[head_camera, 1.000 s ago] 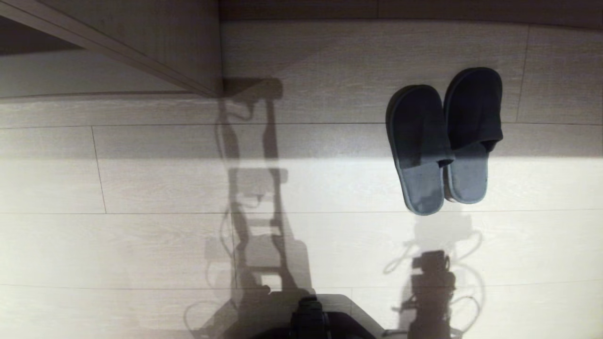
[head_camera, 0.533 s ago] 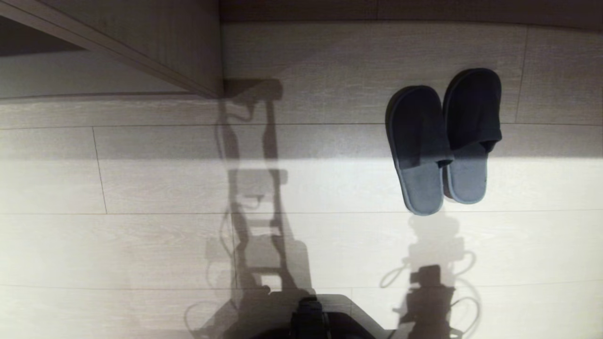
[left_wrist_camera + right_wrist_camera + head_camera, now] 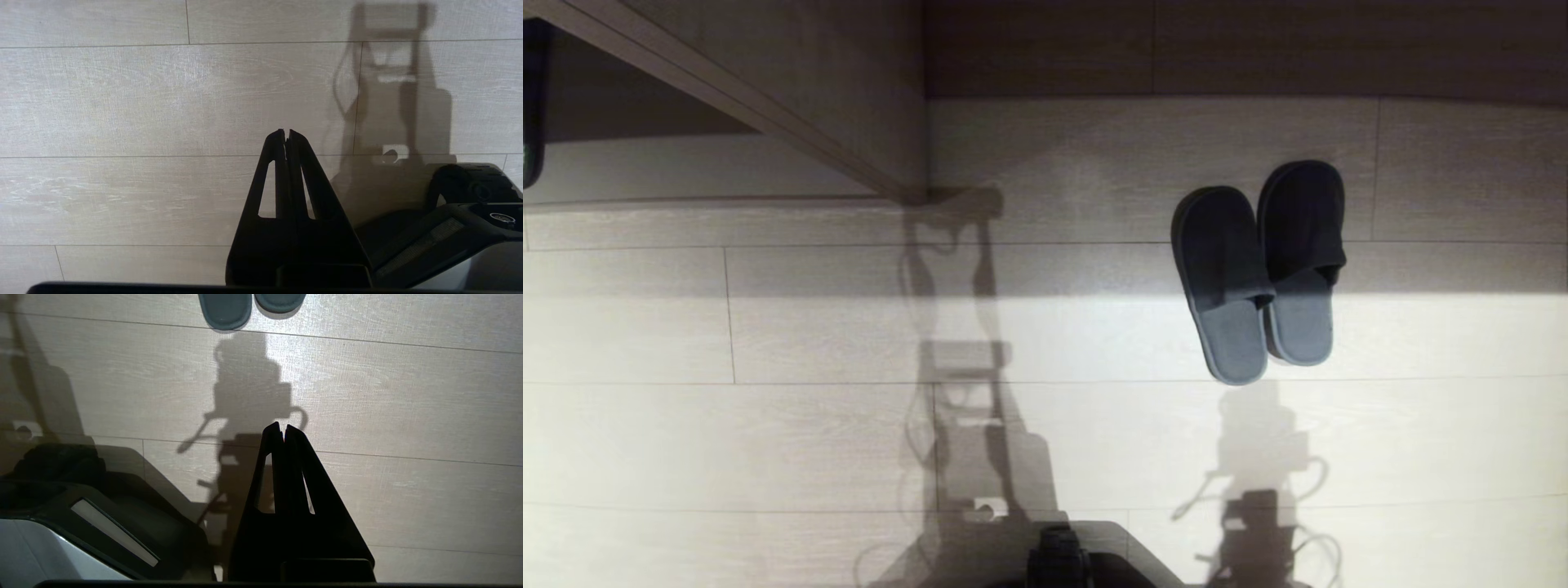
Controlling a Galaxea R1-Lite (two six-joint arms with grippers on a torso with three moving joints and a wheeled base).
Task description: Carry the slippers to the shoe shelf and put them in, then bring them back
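Slippers (image 3: 1258, 273) lie side by side on the floor (image 3: 768, 441) in the head view, to the right, toes in shadow, heels in light. The shelf (image 3: 768, 90) stands far left, well apart from them. Left wrist view: the left gripper (image 3: 286, 134) hangs over bare floor, fingers pressed together, empty. Right wrist view: the right gripper (image 3: 282, 428) is likewise pressed together and empty, the slipper heels ahead of it.

Pale wood-grain floor planks (image 3: 727, 441) run crosswise, a bright band of light (image 3: 768, 339) falling across them (the far strip lies in shade). A dark object (image 3: 533, 106) shows at the far left edge.
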